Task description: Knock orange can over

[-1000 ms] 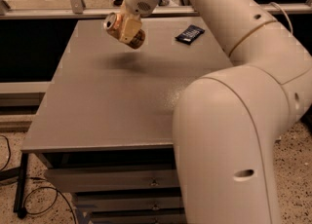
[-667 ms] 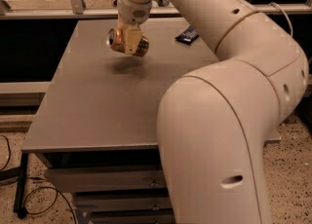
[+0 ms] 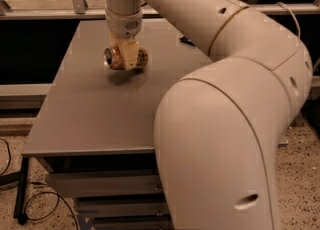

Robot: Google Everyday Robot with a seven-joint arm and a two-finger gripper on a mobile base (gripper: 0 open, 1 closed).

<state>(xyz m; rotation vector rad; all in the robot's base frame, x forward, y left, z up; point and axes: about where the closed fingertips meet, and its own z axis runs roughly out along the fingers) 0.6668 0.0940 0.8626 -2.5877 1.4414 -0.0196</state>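
Observation:
The orange can (image 3: 117, 58) lies on its side, horizontal just above the grey table (image 3: 90, 114), its silver top facing left. My gripper (image 3: 126, 56) hangs from the white arm above and is opening around the can, one pale finger (image 3: 129, 54) across its front. A shadow lies on the table right beneath the can.
A dark flat packet (image 3: 187, 40) shows partly at the table's back, mostly hidden by my arm. My large white arm (image 3: 225, 124) covers the table's right side. A rail and window (image 3: 50, 9) run behind the table. Cables (image 3: 30, 199) lie on the floor at the left.
My gripper has moved down and toward the table's middle with the can, which has turned from tilted to lying horizontal close above the surface.

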